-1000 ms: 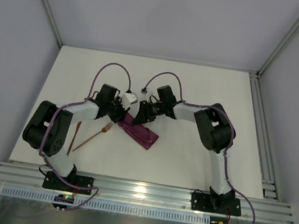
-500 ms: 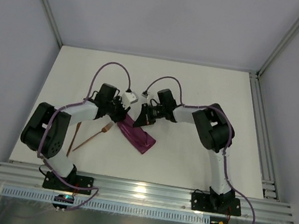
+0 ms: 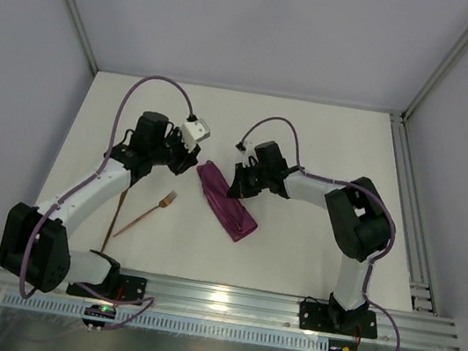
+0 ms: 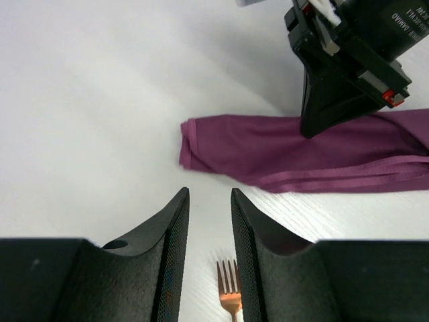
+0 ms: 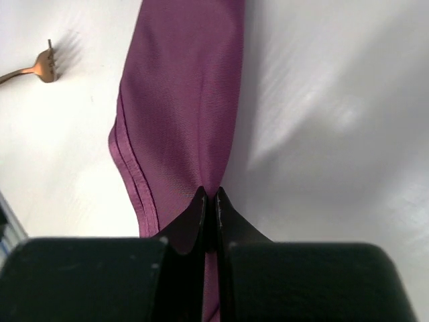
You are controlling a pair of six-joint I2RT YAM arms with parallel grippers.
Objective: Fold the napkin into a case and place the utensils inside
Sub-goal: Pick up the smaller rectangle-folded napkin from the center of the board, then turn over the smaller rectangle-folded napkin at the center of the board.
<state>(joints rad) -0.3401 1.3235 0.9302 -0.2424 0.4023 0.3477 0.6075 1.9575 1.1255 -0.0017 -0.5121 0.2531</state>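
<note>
The plum-purple napkin point(image 3: 226, 203) lies folded into a narrow oblong strip point(image 4: 295, 151) running diagonally across the table middle. My right gripper point(image 5: 209, 193) is shut on the strip's right long edge point(image 5: 184, 100), pinching a fold of cloth; in the top view this right gripper point(image 3: 238, 185) sits at the strip's far half. My left gripper point(image 4: 210, 194) hovers left of the strip's far end, jaws slightly apart with nothing between them, and in the top view it point(image 3: 187, 165) stands clear of the cloth. A copper fork point(image 3: 153, 213) lies left of the strip, its tines point(image 4: 229, 282) below my left fingers.
A second slim copper utensil point(image 3: 117, 214) lies beside the fork, near the left arm's lower link. The fork's tines point(image 5: 41, 66) also show at the upper left of the right wrist view. Aluminium rails point(image 3: 215, 297) border the table's near edge.
My left gripper has let go of the napkin, risen well above the table and opened a little. My right gripper has shut on the napkin's edge, and the strip has shifted slightly right.
</note>
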